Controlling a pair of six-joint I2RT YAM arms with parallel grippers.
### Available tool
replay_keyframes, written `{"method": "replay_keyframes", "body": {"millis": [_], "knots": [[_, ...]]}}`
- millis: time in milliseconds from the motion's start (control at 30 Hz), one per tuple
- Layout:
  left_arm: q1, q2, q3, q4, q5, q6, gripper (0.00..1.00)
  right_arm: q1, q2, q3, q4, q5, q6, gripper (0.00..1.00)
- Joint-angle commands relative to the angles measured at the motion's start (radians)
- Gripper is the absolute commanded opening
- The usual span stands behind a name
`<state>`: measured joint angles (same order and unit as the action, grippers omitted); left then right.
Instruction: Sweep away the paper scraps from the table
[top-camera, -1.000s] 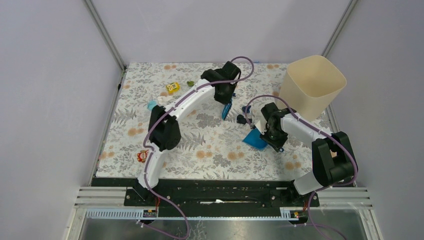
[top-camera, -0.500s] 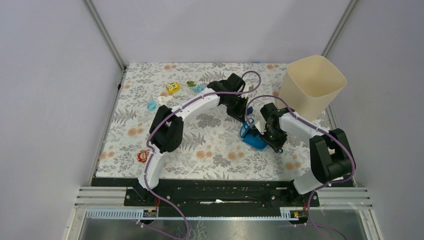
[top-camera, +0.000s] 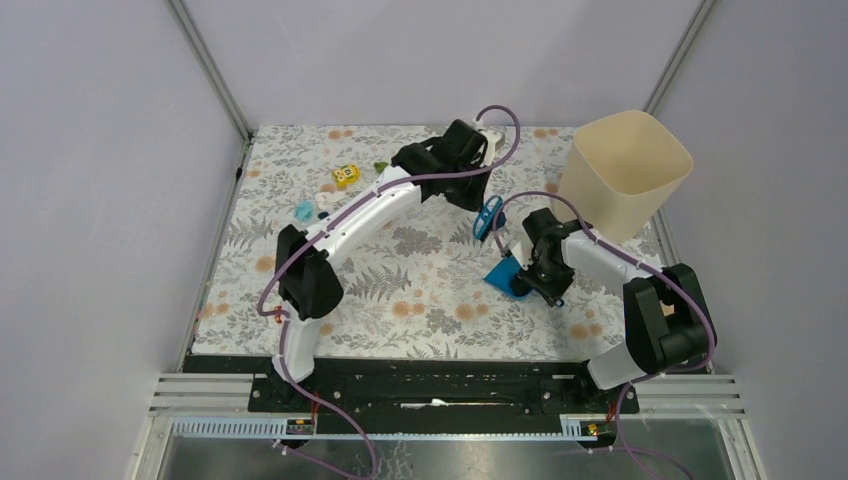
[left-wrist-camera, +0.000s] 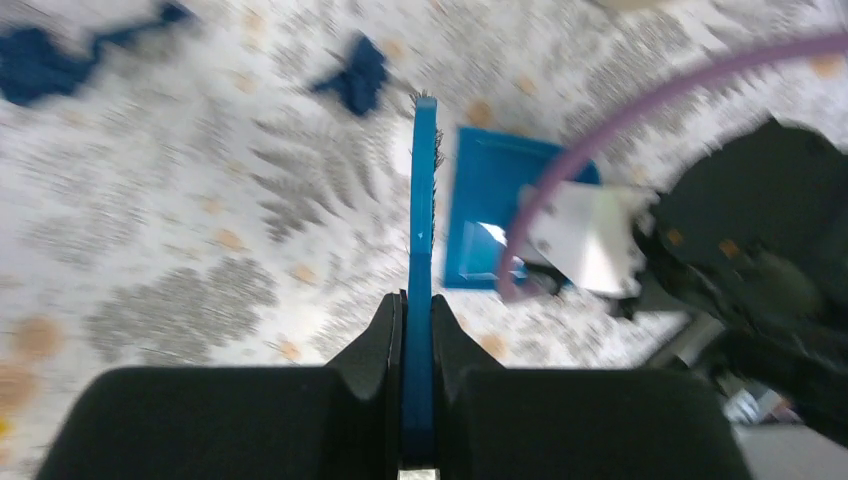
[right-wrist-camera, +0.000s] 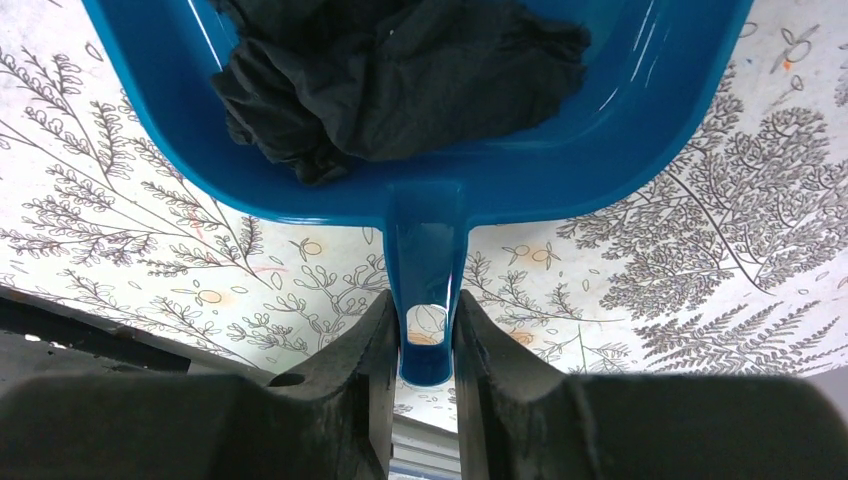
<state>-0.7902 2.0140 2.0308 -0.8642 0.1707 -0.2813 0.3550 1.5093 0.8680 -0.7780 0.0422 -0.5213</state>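
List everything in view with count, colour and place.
table: one, white cloth with grey ferns and orange flowers, under everything
bin: one, cream, far right corner
dustpan: one, blue, right of centre on the cloth
brush: one, blue, beside the dustpan
black scrap: one, black, inside the dustpan
navy scraps: at least two, navy, on the cloth beyond the brush
light blue scrap: one, light blue, far left
green scrap: one, green, right of the cube
yellow cube: one, yellow, far left
left pincer: one, black, shut on the brush
right pincer: one, black, shut on the dustpan handle
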Motion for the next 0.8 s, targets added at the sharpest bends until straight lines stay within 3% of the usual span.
{"method": "replay_keyframes", "body": {"millis": [0, 133, 300, 467, 767], "knots": [[0.005, 0.132, 0.175, -0.031, -0.31, 0.119, 0.0, -0.017, -0.038, 0.01, -0.018, 0.031, 0.039, 0.0], [0.001, 0.277, 0.31, -0.008, -0.42, 0.191, 0.0, -0.041, -0.051, 0.04, -0.092, 0.002, 0.046, 0.0], [-0.003, 0.319, 0.262, 0.156, -0.471, 0.249, 0.0, -0.074, -0.078, 0.035, -0.109, 0.019, 0.05, 0.0], [-0.003, 0.343, 0.209, 0.256, -0.431, 0.298, 0.0, -0.078, -0.043, 0.003, -0.084, 0.039, 0.068, 0.0], [-0.012, 0.378, 0.17, 0.263, -0.098, 0.331, 0.0, -0.077, 0.002, 0.007, -0.065, 0.009, 0.088, 0.0]]}}
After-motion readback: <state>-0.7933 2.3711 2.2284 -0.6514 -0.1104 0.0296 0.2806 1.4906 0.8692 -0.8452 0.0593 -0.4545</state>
